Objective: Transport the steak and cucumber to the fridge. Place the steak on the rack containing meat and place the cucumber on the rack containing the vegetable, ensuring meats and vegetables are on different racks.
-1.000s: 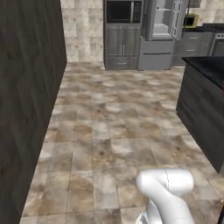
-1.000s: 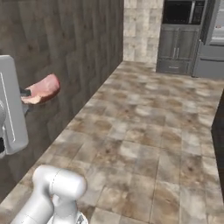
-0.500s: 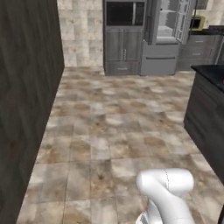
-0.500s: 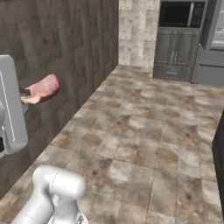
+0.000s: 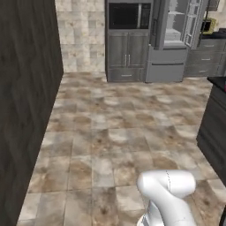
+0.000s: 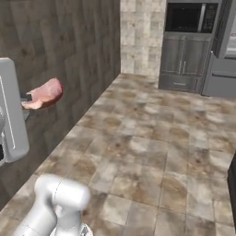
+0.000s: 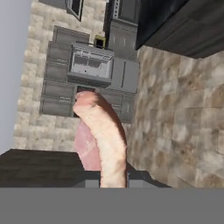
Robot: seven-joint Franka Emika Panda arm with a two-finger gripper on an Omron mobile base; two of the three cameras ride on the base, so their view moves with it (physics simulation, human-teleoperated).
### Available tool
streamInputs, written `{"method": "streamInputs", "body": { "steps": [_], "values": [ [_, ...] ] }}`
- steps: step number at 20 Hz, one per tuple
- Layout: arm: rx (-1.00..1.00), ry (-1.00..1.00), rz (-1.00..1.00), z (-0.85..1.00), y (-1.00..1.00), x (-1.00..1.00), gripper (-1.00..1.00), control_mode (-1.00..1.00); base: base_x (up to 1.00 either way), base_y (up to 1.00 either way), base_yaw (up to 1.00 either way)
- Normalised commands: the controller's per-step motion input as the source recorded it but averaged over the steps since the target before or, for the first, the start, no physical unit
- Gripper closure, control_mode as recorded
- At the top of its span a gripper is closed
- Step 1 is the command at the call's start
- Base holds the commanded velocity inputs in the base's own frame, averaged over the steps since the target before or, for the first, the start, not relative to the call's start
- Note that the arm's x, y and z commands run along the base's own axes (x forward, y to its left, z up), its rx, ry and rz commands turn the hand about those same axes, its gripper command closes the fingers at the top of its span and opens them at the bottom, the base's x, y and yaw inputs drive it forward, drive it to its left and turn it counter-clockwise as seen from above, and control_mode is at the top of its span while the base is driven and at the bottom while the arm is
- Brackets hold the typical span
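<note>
Steak (image 6: 44,92) held out at the left edge, pink-red with a paler rim, clamped at its near end by the pincer (image 6: 28,97), in front of a dark wood-grain wall (image 6: 69,60). Mottled brown tiled floor (image 6: 152,152) running ahead to grey cabinet doors (image 6: 183,63) beneath a black-fronted microwave (image 6: 190,17). Part of the grey fridge (image 6: 225,64) at far right.

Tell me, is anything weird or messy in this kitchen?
Nothing spilled or broken. The odd sight is the steak hanging in midair, pinched by the gripper beside the dark wall, far from the fridge, whose door stands open.
</note>
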Motion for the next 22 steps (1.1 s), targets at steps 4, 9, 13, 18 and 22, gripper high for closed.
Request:
{"method": "streamInputs", "body": {
  "steps": [4,9,13,18,22],
  "values": [
    [0.0,0.0,0.0,0.0,0.0,0.0,1.0,1.0,1.0,-0.01,0.0],
    [0.0,0.0,0.0,0.0,0.0,0.0,1.0,1.0,1.0,-0.01,0.0],
    [0.0,0.0,0.0,0.0,0.0,0.0,1.0,1.0,1.0,-0.08,0.0],
    [0.0,0.0,0.0,0.0,0.0,0.0,1.0,1.0,1.0,-0.22,0.02],
    [0.0,0.0,0.0,0.0,0.0,0.0,1.0,1.0,1.0,-0.3,0.03]
  ]
}}
